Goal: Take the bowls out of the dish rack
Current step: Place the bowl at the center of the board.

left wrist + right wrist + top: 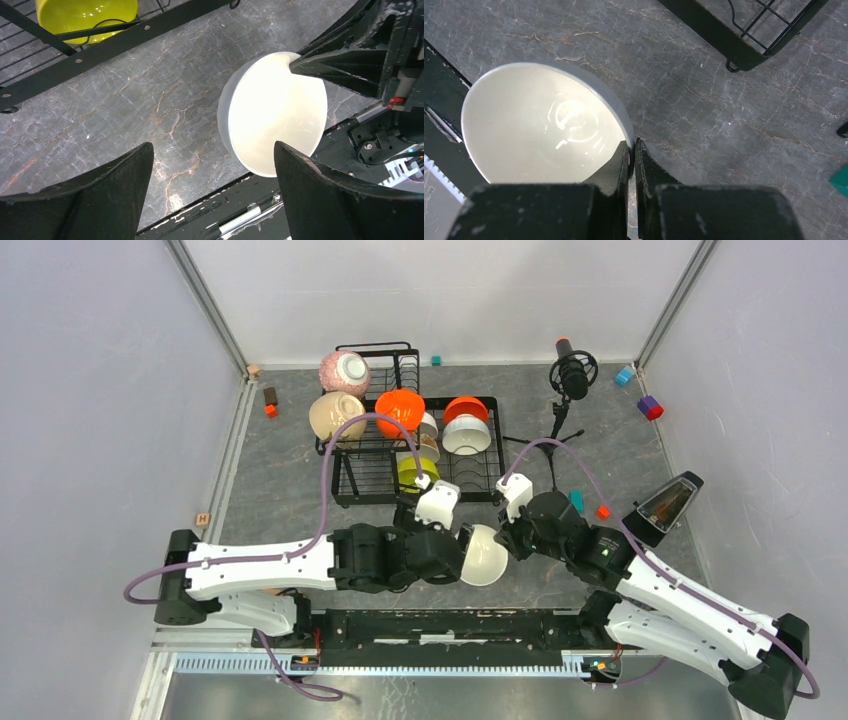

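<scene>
Six bowls [400, 410] at least sat in the dish rack [380, 500], upper centre; one microphone [572, 375] stood to its right. Lower centre, your right gripper [633, 147] pinched tight the rim of one white bowl [487, 555]; your left gripper [214, 146] gaped wide and empty just beside it.

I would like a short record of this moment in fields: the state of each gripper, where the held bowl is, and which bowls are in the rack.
right gripper: shut on the rim of the white bowl
left gripper: open, holds nothing, close beside that bowl
white bowl position: tilted, in front of the dish rack, outside it
bowls in rack: lime green bowl, orange bowl, pink-speckled bowl, and several others
</scene>
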You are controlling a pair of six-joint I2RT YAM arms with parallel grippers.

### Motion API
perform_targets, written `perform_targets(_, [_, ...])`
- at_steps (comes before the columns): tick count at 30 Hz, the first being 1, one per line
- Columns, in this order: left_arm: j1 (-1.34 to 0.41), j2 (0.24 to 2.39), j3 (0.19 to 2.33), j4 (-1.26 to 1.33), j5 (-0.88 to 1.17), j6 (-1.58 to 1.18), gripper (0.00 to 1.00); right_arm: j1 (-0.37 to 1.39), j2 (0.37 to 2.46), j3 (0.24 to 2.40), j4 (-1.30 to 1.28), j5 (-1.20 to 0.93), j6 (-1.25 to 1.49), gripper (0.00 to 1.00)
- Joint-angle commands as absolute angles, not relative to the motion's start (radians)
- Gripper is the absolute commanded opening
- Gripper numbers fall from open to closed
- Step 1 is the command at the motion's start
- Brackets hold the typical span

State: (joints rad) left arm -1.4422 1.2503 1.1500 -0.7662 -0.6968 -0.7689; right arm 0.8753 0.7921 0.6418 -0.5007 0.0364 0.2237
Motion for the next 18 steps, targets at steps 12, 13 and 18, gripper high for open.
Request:
perform_targets(12, [-1.445, 1.465, 1.197, -0.704, -0.75, -0.859, 0.87, 0.878, 0.783, 0.676, -0.465, 0.034, 0.248, 0.0])
perform_targets(13, [-1.445, 1.475, 1.204, -0.719, -0.757, -0.868, 0.86, 0.878, 0.784, 0.675, -0.466, 0.035, 0.248, 0.0])
perform_targets(18, [-1.444, 1.503, 1.224, -0.755, -0.781, -0.89, 0.8, 0.877, 0.788, 0.672, -0.461, 0.039, 0.249, 0.0])
